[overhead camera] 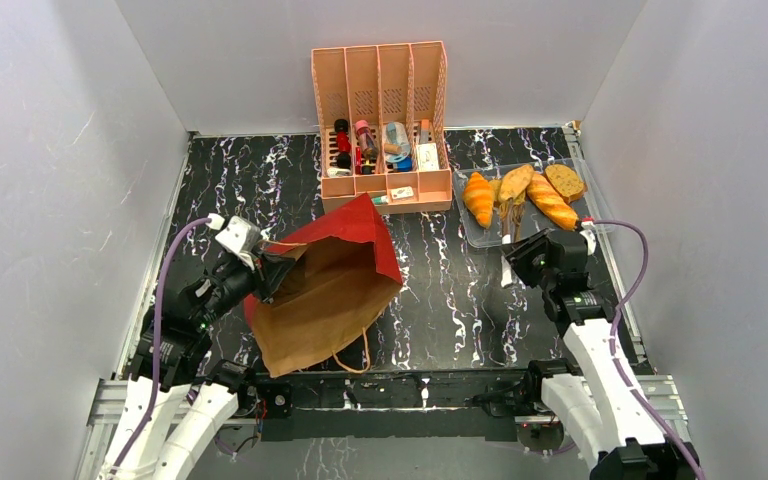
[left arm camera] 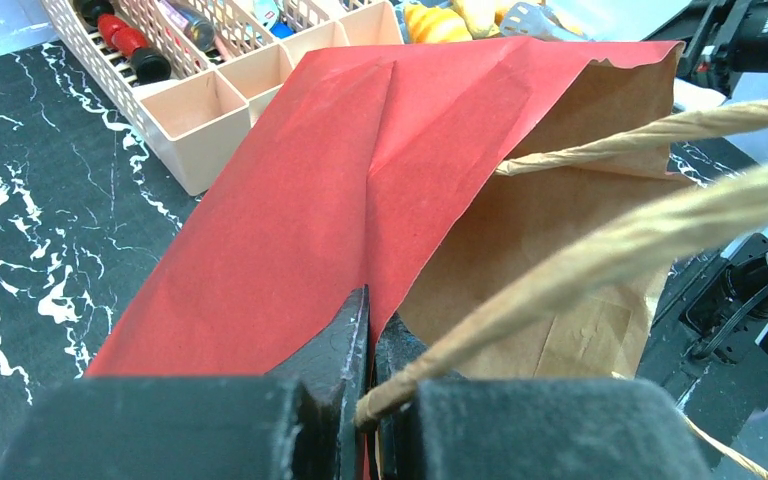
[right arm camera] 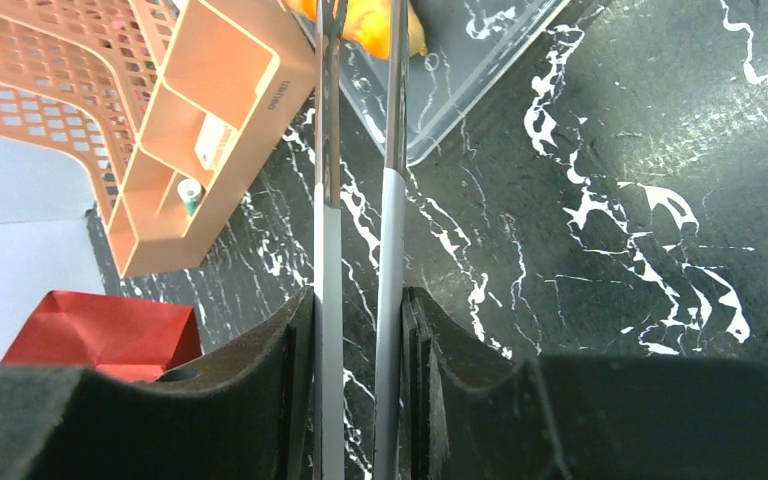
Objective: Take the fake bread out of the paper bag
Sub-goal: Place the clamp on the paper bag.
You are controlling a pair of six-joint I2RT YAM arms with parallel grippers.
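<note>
Right wrist view: caught the right gripper (right arm camera: 360,300) clenched on a pair of slim metal tongs with grey sleeved handles (right arm camera: 390,220), black fingers pressed against both arms. Left only a narrow slit between the two arms, near parallel along their length. Reached with the tips over the edge of the clear plastic tray (right arm camera: 480,60), right at a yellow-orange toy bread (right arm camera: 370,22); could not tell whether touching it.

From above, counted five pieces of fake bread on that tray: one orange croissant (overhead camera: 478,197), one golden slashed baguette (overhead camera: 552,201), one brown oval slice (overhead camera: 515,183) between them, one piece partly hidden beside it, and a second brown slice (overhead camera: 564,181) at the far right.

Found the tall brown kraft paper bag with the red part (overhead camera: 325,290) lying on its side on the black marbled table (overhead camera: 440,290), apart from the tray, red end just beside the pink slotted organizer (overhead camera: 380,80).

Through the left wrist camera, saw the left gripper (left arm camera: 370,318) pinched tight on the bag's red edge together with one twisted paper loop handle (left arm camera: 580,265); noted a second loop handle (left arm camera: 610,140) lying free across the brown paper. Tallied one bag, one tray, one organizer with four upright slots.
</note>
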